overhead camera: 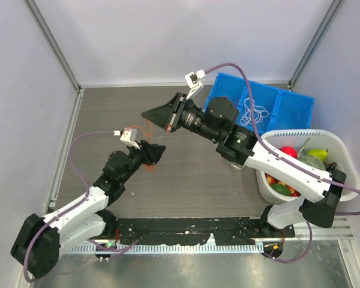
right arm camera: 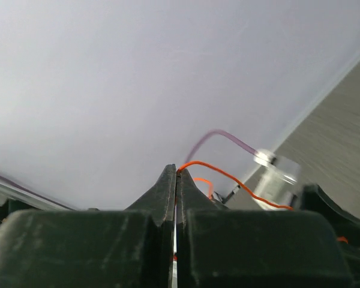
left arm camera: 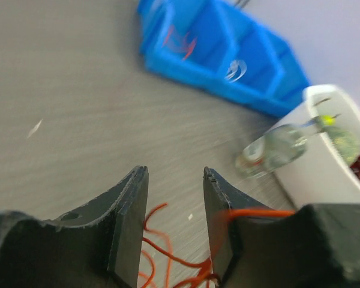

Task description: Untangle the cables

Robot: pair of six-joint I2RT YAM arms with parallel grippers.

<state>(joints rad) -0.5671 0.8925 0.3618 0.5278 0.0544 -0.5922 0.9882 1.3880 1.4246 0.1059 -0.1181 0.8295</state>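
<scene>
My right gripper [overhead camera: 146, 114] is lifted over the middle of the table and is shut on a thin red-orange cable [right arm camera: 228, 176]. The cable leaves the closed tips [right arm camera: 177, 170] and arcs away to the right. It hangs faintly below the gripper in the top view [overhead camera: 147, 128]. My left gripper [overhead camera: 159, 153] is low over the table with its jaws apart. A clump of red-orange cables [left arm camera: 168, 258] hangs in the air between its fingers [left arm camera: 129, 216]. One strand [left arm camera: 255, 213] drapes over the right finger. More red [left arm camera: 180, 42] and white [overhead camera: 255, 113] cables lie in the blue bin.
A blue compartment bin [overhead camera: 300, 99] stands at the back right, also in the left wrist view [left arm camera: 186, 65]. A white basket [overhead camera: 300, 133] of fruit sits in front of it [left arm camera: 315, 174]. A clear jar-like object [left arm camera: 270, 150] lies beside the basket. Walls enclose the table.
</scene>
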